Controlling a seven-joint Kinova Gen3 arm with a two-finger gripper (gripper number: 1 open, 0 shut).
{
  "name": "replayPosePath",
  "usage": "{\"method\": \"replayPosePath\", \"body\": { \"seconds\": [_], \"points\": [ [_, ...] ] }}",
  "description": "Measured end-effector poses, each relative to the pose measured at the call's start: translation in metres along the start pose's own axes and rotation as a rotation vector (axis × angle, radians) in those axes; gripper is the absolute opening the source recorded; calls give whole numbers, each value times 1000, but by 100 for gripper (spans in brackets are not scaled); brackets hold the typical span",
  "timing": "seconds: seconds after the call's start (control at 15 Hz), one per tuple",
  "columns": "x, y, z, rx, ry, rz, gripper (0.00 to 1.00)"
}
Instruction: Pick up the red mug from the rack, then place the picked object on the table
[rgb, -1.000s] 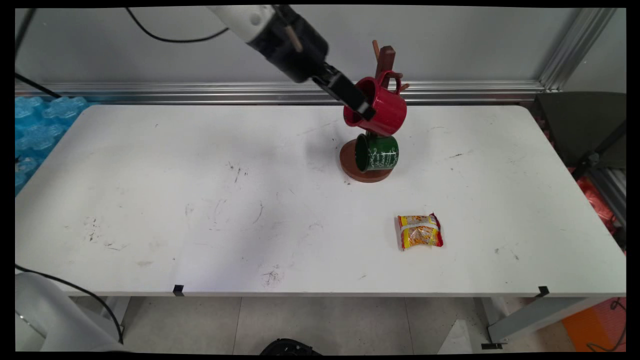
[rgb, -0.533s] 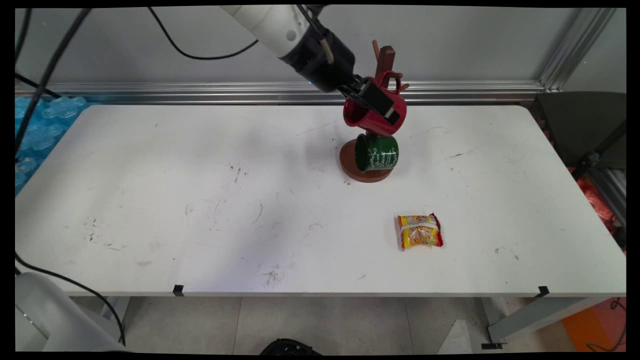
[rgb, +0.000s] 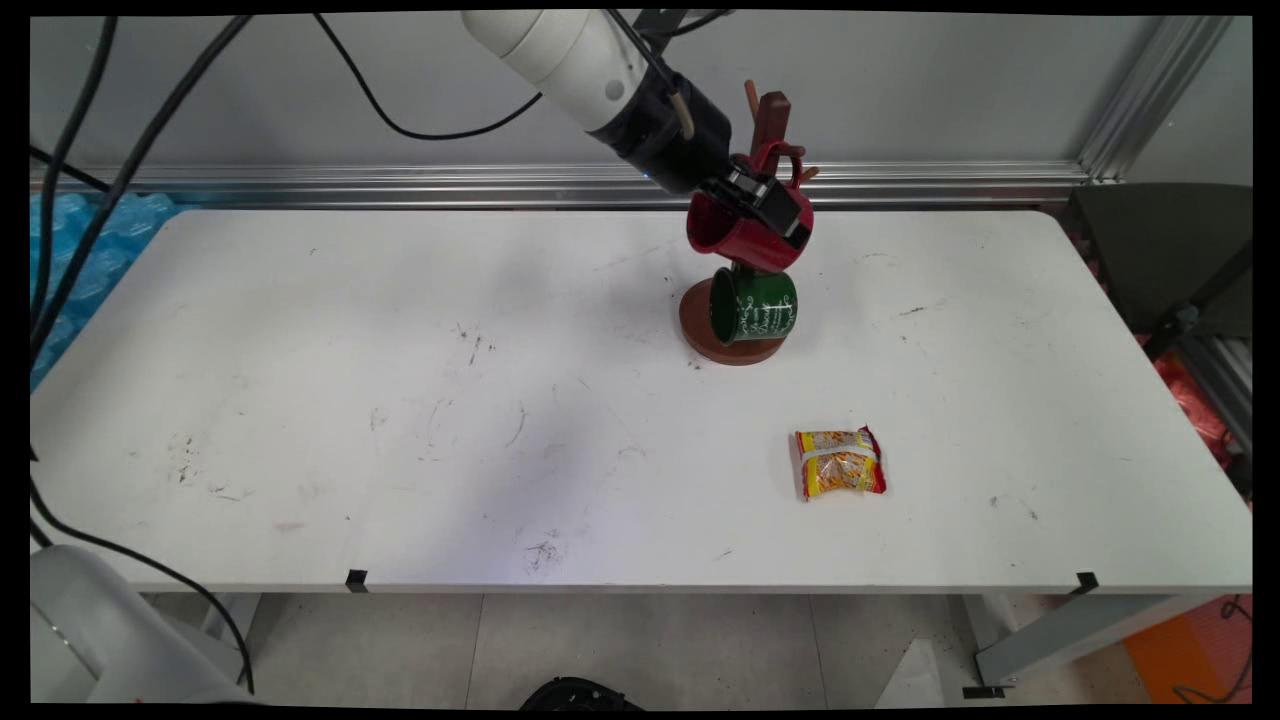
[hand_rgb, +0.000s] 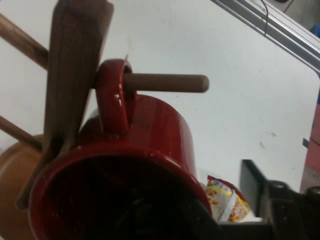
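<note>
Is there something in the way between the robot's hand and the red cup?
No, nothing visible stands between them. The gripper is right at the red mug, which hangs by its handle on a wooden peg of the mug rack. The green mug hangs lower down, out of the way.

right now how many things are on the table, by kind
mugs: 2, a red mug with its handle on a peg and a green mug hanging below it
mug stand: 1, wooden mug tree
snack packets: 1, yellow and red packet
total: 4
The claw is at the red mug's rim.
</note>
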Motion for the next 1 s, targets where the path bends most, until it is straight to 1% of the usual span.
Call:
{"method": "replayPosePath", "body": {
  "seconds": [0.6, 1.0],
  "points": [
    [-4, -4, 4, 20, 23, 4, 0],
    [-5, 0, -4, 15, 39, 4, 0]
  ]
}}
